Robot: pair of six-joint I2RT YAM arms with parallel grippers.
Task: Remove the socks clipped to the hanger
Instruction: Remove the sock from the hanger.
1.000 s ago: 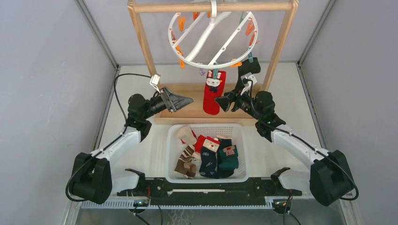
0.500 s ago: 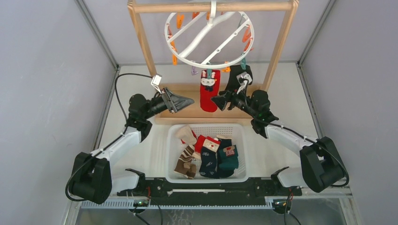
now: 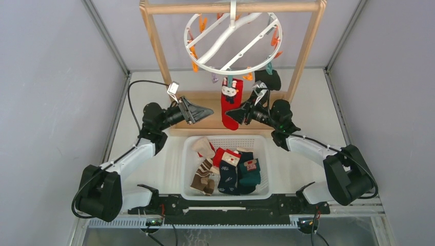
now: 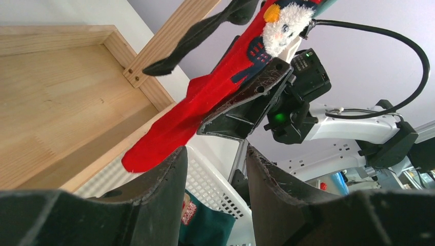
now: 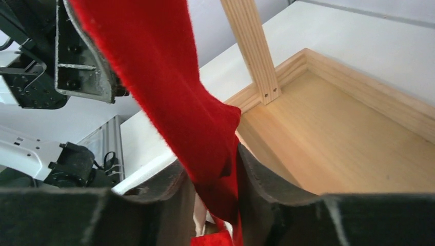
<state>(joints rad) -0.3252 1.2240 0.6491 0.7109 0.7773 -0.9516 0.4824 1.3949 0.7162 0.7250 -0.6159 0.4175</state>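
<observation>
Hanging from the top bar of a pale wooden frame rack [image 3: 158,51], the round white plastic hanger with cross spokes [image 3: 224,40] carried orange clips [image 3: 195,54] and teal clips around its rim. One red fabric sock with a white animal figure at its cuff [image 3: 231,105] hung from a teal clip [image 3: 230,82] at the ring's near edge, its toe reaching down in front of the rack's wooden base. One black sock [image 3: 269,79] hung just to the right of it, apparently from another clip, though the attachment was too small to make out. The right gripper [image 3: 230,114] was at the red sock's lower part; in the right wrist view its jaws were still closing around the red fabric [image 5: 169,87], one finger on each side. The left gripper [image 3: 208,109] was held near the sock's left side, apart from it; in the left wrist view its jaws [image 4: 215,154] stood partly apart with nothing between them, facing the red sock and the right gripper. A white perforated plastic basket [image 3: 188,169] sat on the table between the two arms, near the rack's base. It contained a brown-and-cream striped sock [image 3: 202,177], a red sock with a white cuff [image 3: 225,156], a navy sock [image 3: 228,178] and a dark green sock [image 3: 250,173], lying side by side and overlapping.
</observation>
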